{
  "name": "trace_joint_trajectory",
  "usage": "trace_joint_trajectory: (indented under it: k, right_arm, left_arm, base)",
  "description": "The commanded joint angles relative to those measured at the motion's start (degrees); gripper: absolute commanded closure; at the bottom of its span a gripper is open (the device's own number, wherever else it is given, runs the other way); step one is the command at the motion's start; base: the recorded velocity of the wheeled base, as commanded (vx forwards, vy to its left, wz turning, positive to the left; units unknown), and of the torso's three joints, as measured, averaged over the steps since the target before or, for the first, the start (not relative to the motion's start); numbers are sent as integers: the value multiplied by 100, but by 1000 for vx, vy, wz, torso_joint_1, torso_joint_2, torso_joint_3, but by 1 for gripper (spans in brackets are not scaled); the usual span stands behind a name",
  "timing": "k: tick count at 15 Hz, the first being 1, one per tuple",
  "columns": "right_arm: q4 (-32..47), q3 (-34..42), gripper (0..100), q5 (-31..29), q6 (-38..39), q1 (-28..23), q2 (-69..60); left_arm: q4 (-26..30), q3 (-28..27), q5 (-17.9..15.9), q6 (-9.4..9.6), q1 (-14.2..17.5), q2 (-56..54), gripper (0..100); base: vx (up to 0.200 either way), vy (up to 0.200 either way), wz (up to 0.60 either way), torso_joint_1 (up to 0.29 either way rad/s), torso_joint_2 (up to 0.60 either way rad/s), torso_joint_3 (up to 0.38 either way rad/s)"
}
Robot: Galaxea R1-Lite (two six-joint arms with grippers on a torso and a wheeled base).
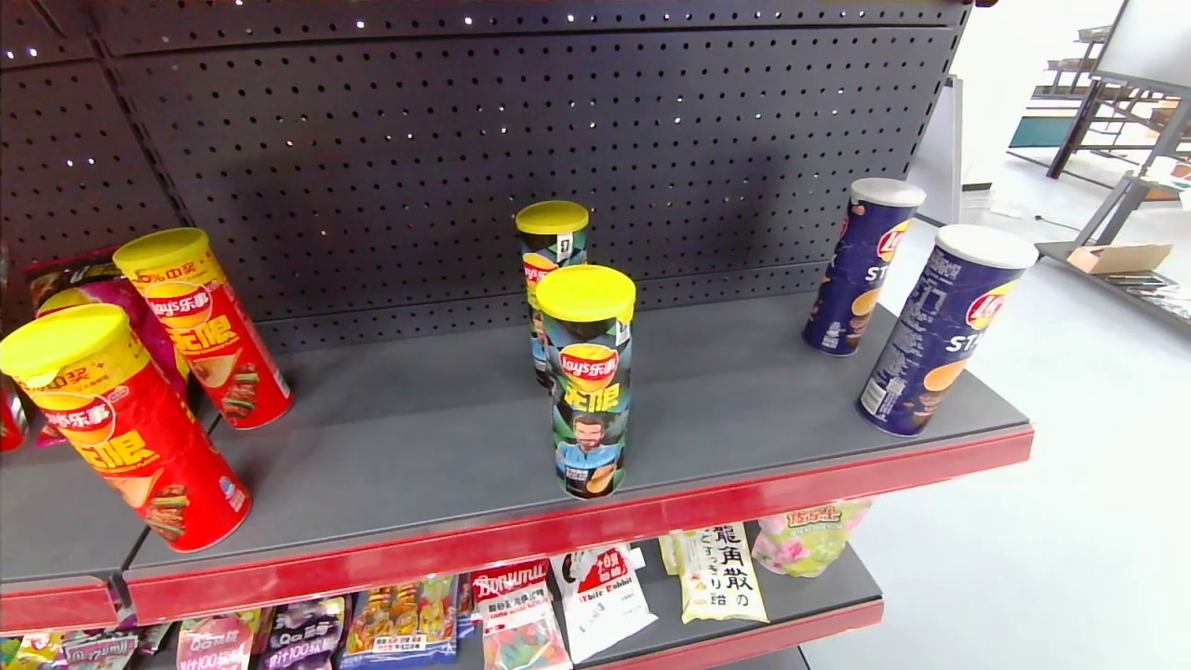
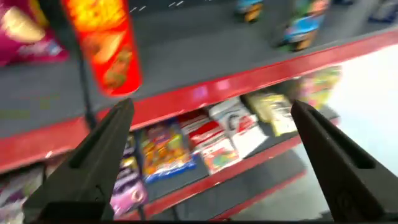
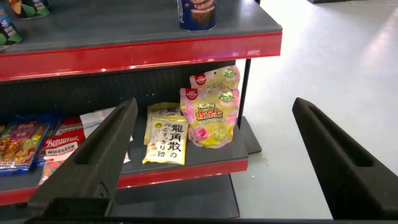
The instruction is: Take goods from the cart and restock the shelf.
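Left jaws: apart, nothing between them. They face the red front lip of the shelf. The front red can stands on the deck ahead of them, off toward one finger.

Right jaws: apart and empty. A yellow packet and a pink-green pouch lie on the lower tier straight ahead of the gap. The base of a blue can stands on the tier above.

Stock in place: red cans, green cans and blue cans stand upright in pairs. Bare deck lies between the groups.

Step in hand: judged to fall between placements. With neither pair of jaws loaded, the fetch from the cart comes first.

Next move: probably a turn toward the cart and a grip around one can's body. The can then goes upright onto a bare stretch of deck, kept clear of its neighbours so that none is knocked over.
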Motion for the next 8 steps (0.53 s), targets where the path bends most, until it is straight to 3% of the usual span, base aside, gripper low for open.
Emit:
trace_joint_trajectory:
  k: [1, 2, 3, 4, 6, 8]
  right_arm:
    - [2, 0, 0, 1, -1, 0, 4]
    - [2, 0, 0, 1, -1, 0, 4]
    - [2, 0, 0, 10, -10, 0, 4]
    - [2, 0, 0, 10, -10, 0, 4]
    - [2, 0, 0, 10, -1, 0, 4]
    - [2, 0, 0, 10, -10, 0, 4]
  left_arm:
    - [-17, 427, 377, -54, -7, -122, 0]
    - [-61, 638, 913, -107, -7, -122, 0]
    - [-140, 726, 1221, -107, -7, -122, 0]
    - [-184, 787, 1379, -168, -7, -122, 0]
    - [-184, 814, 1871, -546, -7, -122, 0]
    - [-263, 980, 1976, -546, -7, -122, 0]
  base:
    - [0, 0, 0, 0, 0, 0]
    - [0, 0, 0, 0, 0, 0]
    - [0, 0, 0, 0, 0, 0]
    - [0, 0, 0, 0, 0, 0]
    - [0, 0, 0, 0, 0, 0]
    - [0, 0, 0, 0, 0, 0]
